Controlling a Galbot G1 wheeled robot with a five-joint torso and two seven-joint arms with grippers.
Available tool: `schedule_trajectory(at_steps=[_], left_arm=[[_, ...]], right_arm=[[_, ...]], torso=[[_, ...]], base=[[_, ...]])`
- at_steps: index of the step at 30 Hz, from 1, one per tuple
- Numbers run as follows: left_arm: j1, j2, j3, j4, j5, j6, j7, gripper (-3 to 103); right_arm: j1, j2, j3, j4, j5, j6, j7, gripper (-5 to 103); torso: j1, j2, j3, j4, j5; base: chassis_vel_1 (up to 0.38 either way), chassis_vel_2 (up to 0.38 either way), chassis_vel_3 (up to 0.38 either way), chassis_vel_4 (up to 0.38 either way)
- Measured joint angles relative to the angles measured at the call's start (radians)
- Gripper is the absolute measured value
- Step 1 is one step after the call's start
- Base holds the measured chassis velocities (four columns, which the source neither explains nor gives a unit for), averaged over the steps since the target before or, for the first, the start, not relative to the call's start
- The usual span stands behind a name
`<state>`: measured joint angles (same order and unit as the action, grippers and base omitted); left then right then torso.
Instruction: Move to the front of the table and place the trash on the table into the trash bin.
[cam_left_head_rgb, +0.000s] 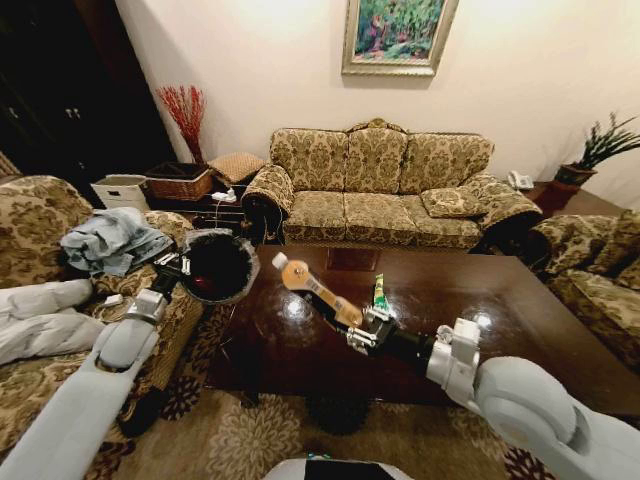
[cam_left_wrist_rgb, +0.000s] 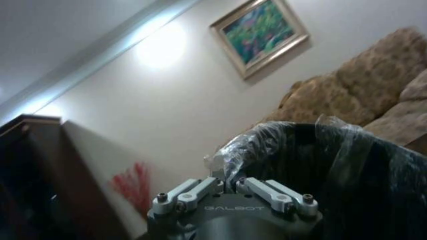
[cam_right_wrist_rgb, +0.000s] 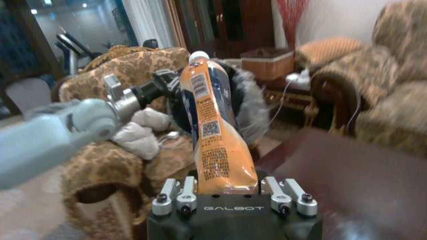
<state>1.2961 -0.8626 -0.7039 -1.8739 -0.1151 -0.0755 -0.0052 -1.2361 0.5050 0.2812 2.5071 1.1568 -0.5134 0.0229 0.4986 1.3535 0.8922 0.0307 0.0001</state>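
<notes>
My left gripper (cam_left_head_rgb: 181, 266) is shut on the rim of the black trash bin (cam_left_head_rgb: 220, 265), holding it raised and tipped beside the table's left end, its mouth turned toward the table. In the left wrist view the fingers (cam_left_wrist_rgb: 195, 192) pinch the liner at the trash bin's (cam_left_wrist_rgb: 320, 170) edge. My right gripper (cam_left_head_rgb: 363, 329) is shut on the base of a tan-orange bottle (cam_left_head_rgb: 312, 290) with a pale cap, which points at the bin just short of its mouth. The bottle (cam_right_wrist_rgb: 213, 130) stands before the bin (cam_right_wrist_rgb: 244, 107) in the right wrist view. A green tube (cam_left_head_rgb: 380, 293) stands on the dark glossy table (cam_left_head_rgb: 470, 300).
An armchair (cam_left_head_rgb: 40, 230) with blue cloth (cam_left_head_rgb: 110, 240) on it stands at the left, close under my left arm. A patterned sofa (cam_left_head_rgb: 380, 190) runs behind the table, another seat (cam_left_head_rgb: 600, 280) at the right. A woven basket (cam_left_head_rgb: 180, 183) and white box (cam_left_head_rgb: 120, 190) sit far left.
</notes>
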Motion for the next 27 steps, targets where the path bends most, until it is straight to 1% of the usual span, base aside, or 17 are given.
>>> schedule_trajectory(at_steps=[1,3,4,6,8,9,12,13,14,17,18,20,22,23,26,27], left_arm=[[0.002,-0.001,0.007,-0.008,0.003,-0.010,0.003,4],[0.005,0.000,0.033,-0.038,0.006,-0.032,0.021,4],[0.005,0.000,0.033,-0.038,0.006,-0.032,0.021,4],[-0.001,0.001,0.055,-0.059,0.002,-0.034,0.033,4],[-0.001,0.001,0.078,-0.099,-0.003,-0.034,0.039,4],[-0.001,0.001,0.078,-0.099,-0.003,-0.034,0.039,4],[0.012,0.002,0.098,-0.121,0.001,-0.035,0.044,4],[0.021,0.010,0.129,-0.130,0.003,-0.042,0.044,4],[0.021,0.010,0.129,-0.130,0.003,-0.042,0.044,4],[0.047,0.017,0.152,-0.150,0.016,-0.059,0.044,4],[0.047,0.017,0.152,-0.150,0.016,-0.059,0.044,4],[0.072,0.017,0.151,-0.174,0.031,-0.065,0.048,4],[0.101,0.021,0.129,-0.210,0.051,-0.066,0.071,4],[0.101,0.021,0.129,-0.210,0.051,-0.066,0.071,4],[0.132,0.029,0.101,-0.264,0.047,-0.068,0.088,4],[0.150,0.032,0.091,-0.291,0.045,-0.067,0.094,4]], right_arm=[[0.008,-0.003,-0.007,0.000,0.033,-0.010,0.004,44],[0.024,-0.015,-0.032,-0.001,0.148,-0.032,0.043,44],[0.024,-0.015,-0.032,-0.001,0.148,-0.032,0.043,44],[0.024,-0.017,-0.045,-0.002,0.215,-0.045,0.086,44],[0.029,-0.008,-0.078,-0.003,0.326,-0.053,0.190,44],[0.029,-0.008,-0.078,-0.003,0.326,-0.053,0.190,44],[0.037,0.020,-0.089,-0.004,0.444,-0.058,0.287,44],[0.042,0.041,-0.088,-0.004,0.555,-0.053,0.372,44],[0.042,0.041,-0.088,-0.004,0.555,-0.053,0.372,44],[0.062,0.098,-0.087,-0.005,0.731,-0.029,0.482,44],[0.062,0.098,-0.087,-0.005,0.731,-0.029,0.482,44],[0.070,0.125,-0.103,-0.005,0.770,-0.015,0.500,44],[0.074,0.154,-0.125,-0.006,0.796,-0.004,0.508,44],[0.074,0.154,-0.125,-0.006,0.796,-0.004,0.508,44],[0.078,0.199,-0.159,-0.006,0.809,0.012,0.519,44],[0.078,0.228,-0.180,-0.006,0.810,0.020,0.522,44]], torso=[[0.000,0.000,0.000,0.0000,0.0002],[0.000,0.000,0.000,0.0000,0.0002],[0.000,0.000,0.000,0.0000,0.0002],[0.000,0.000,0.000,0.0000,-0.0003],[0.000,0.000,0.000,-0.0004,0.0004],[0.000,0.000,0.000,-0.0004,0.0004],[0.000,0.000,0.000,-0.0002,0.0003],[0.000,0.000,0.000,0.0000,0.0000],[0.000,0.000,0.000,0.0000,0.0000],[0.000,0.000,0.000,-0.0002,-0.0005],[0.000,0.000,0.000,-0.0002,-0.0005],[0.000,0.000,0.000,0.0000,-0.0001],[0.000,0.000,0.000,0.0000,0.0000],[0.000,0.000,0.000,0.0000,0.0000],[0.000,0.000,0.000,0.0000,0.0000],[0.000,0.000,0.000,0.0001,-0.0001]], base=[[0.000,0.000,0.000,0.000],[0.000,0.000,0.000,0.000],[0.000,0.000,0.000,0.000],[0.000,0.000,0.000,0.000],[0.000,0.000,0.000,0.000],[0.000,0.000,0.000,0.000],[0.000,0.000,0.000,0.000],[0.000,0.000,0.000,0.000],[0.000,0.000,0.000,0.000],[0.000,0.000,0.000,0.000],[0.000,0.000,0.000,0.000],[0.000,0.000,0.000,0.000],[0.000,0.000,0.000,0.000],[0.000,0.000,0.000,0.000],[0.000,0.000,0.000,0.000],[0.000,0.000,0.000,0.000]])
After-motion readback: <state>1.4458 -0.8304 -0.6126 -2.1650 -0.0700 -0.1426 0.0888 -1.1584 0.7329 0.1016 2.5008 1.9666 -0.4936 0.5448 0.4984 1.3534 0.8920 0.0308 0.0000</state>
